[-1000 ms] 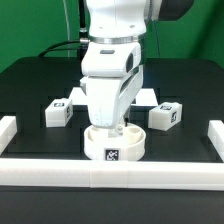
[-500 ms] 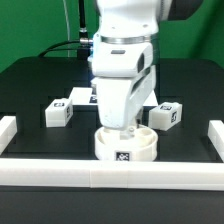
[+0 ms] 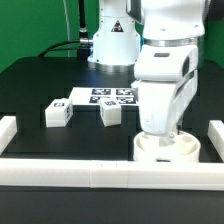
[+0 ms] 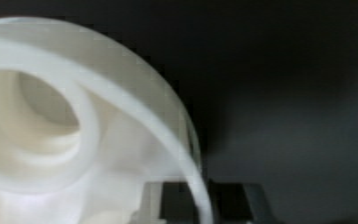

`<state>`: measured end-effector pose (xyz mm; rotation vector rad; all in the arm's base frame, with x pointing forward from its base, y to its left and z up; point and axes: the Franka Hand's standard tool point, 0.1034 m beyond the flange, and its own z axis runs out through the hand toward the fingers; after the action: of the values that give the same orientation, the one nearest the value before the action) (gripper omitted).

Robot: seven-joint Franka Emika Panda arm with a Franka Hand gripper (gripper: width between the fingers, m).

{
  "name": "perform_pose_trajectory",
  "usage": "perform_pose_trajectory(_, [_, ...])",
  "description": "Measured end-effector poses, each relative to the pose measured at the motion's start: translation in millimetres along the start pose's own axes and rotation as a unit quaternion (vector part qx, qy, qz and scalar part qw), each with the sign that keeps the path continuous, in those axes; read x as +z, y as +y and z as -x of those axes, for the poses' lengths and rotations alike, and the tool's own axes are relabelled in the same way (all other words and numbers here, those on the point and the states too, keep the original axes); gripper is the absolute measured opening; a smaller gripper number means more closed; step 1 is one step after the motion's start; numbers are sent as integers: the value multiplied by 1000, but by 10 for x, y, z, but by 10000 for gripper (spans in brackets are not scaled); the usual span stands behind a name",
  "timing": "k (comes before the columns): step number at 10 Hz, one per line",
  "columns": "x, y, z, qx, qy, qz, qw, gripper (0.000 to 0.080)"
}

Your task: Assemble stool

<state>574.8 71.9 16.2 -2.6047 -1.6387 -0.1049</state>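
The stool's round white seat point(image 3: 170, 151) lies flat on the black table at the exterior view's right, close to the front rail. My gripper point(image 3: 160, 134) reaches down into it from above. In the wrist view the seat's thin rim point(image 4: 179, 150) runs between my two dark fingers point(image 4: 242, 200), and the gripper point(image 4: 204, 200) is shut on the seat there. Two blocky white legs point(image 3: 57, 113) point(image 3: 111, 113) with tags stand on the table at the exterior view's left and middle. My arm hides whatever lies behind it.
The marker board point(image 3: 105, 97) lies flat behind the legs. White border rails run along the front point(image 3: 100, 176), the exterior view's left point(image 3: 8, 128) and right point(image 3: 214, 136). The seat sits near the right rail.
My arm has carried the seat along the front rail toward the exterior view's right. The middle leg has come into view, and the leg seen at the right is now behind my arm.
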Motion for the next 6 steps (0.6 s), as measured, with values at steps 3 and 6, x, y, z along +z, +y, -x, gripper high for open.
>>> perform_pose_trajectory(3, [42,-64,-232,-27,1,0,1000,31])
perform_pose_trajectory(6, [39,-73,-263,-20,2,-1,1000,31])
